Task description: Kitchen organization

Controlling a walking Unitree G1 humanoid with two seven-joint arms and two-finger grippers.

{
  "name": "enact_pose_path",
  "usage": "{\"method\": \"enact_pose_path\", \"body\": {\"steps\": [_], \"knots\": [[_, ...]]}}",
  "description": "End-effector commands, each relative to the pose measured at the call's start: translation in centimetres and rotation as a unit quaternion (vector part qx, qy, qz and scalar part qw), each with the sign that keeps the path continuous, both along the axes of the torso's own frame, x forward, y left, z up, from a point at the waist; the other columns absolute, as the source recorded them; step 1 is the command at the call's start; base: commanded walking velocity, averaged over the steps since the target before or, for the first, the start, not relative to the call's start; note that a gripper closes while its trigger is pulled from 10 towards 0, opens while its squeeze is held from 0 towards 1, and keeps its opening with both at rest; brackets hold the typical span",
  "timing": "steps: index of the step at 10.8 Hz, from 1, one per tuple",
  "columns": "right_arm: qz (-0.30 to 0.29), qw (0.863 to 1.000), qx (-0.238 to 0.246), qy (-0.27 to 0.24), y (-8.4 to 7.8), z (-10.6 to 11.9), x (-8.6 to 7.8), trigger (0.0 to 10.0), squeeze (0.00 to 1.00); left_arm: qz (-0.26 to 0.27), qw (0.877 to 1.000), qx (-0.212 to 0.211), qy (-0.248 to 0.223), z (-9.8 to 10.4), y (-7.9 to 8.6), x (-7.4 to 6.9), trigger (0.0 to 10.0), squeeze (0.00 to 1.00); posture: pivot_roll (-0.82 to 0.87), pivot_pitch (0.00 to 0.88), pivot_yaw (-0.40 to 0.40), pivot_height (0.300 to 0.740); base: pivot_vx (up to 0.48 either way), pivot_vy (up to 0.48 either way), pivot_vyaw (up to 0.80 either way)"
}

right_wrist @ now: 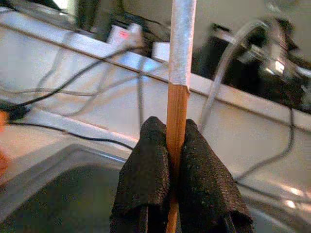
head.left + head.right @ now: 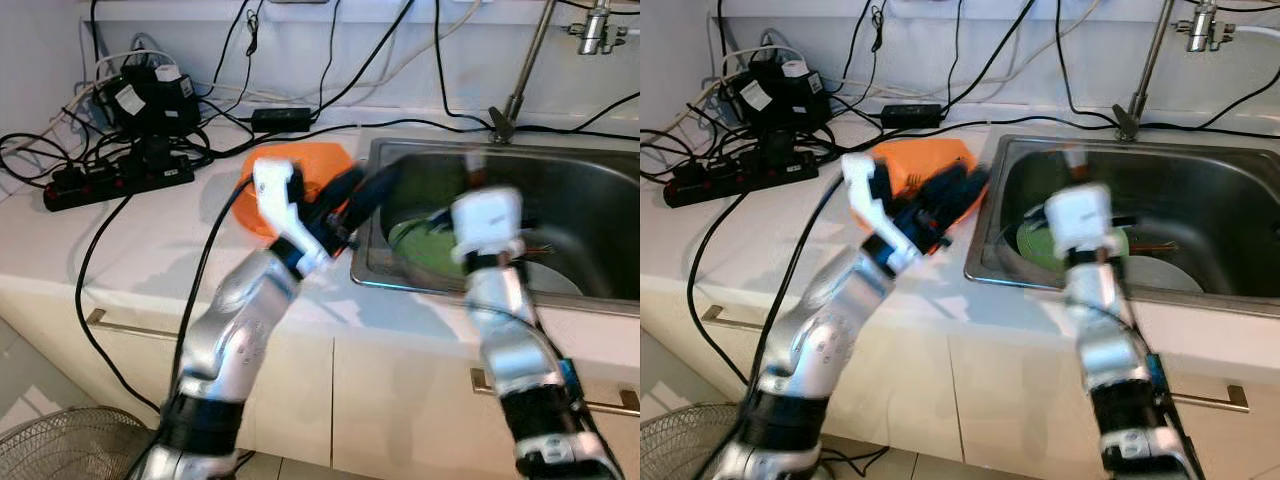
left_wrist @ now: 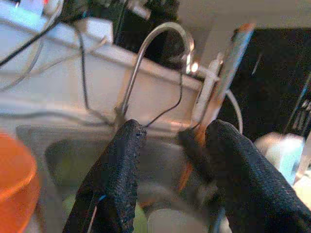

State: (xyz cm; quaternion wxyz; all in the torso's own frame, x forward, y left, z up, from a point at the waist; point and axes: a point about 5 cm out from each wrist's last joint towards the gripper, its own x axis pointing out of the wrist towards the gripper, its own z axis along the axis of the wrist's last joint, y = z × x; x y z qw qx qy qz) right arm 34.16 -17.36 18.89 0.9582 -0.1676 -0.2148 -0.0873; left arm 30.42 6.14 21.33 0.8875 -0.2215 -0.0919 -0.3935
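From the head views, the right pincer [image 2: 478, 172] hangs over the sink [image 2: 600, 180], above a green plate [image 2: 425, 250], while the left pincer [image 2: 375, 190] reaches past an orange bowl [image 2: 310, 160] on the tabletop [image 2: 150, 230]. The left wrist view shows its fingers [image 3: 121, 165] spread apart, gripping nothing. The right wrist view shows fingers [image 1: 150, 160] clamped on an upright chopstick [image 1: 177, 107]; I judge the chopstick is mid-transfer, and next needs a steady carry to its holder.
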Motion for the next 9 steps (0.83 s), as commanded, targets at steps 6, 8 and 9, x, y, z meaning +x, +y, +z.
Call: {"method": "enact_pose_path", "body": {"steps": [6,8,9], "knots": [[-0.031,0.988,0.123,0.092,-2.4,-1.1,2.1,10.0,0.0,-0.063,0.989,0.131,0.03,-3.5,1.3,-2.3,10.0,0.0,0.05,0.0,0.073,0.74,0.0,0.0,0.0],[-0.027,0.985,0.128,0.115,-2.2,-2.0,2.5,10.0,0.0,-0.051,0.98,0.187,0.044,-5.2,1.3,-1.9,10.0,0.0,0.04,0.0,0.077,0.74,0.0,0.0,0.0],[-0.021,0.983,0.131,0.126,-1.7,-2.6,2.8,10.0,0.0,-0.06,0.976,0.202,0.045,-5.4,1.1,-1.8,10.0,0.0,0.04,0.0,0.083,0.74,0.0,0.0,0.0]]}}
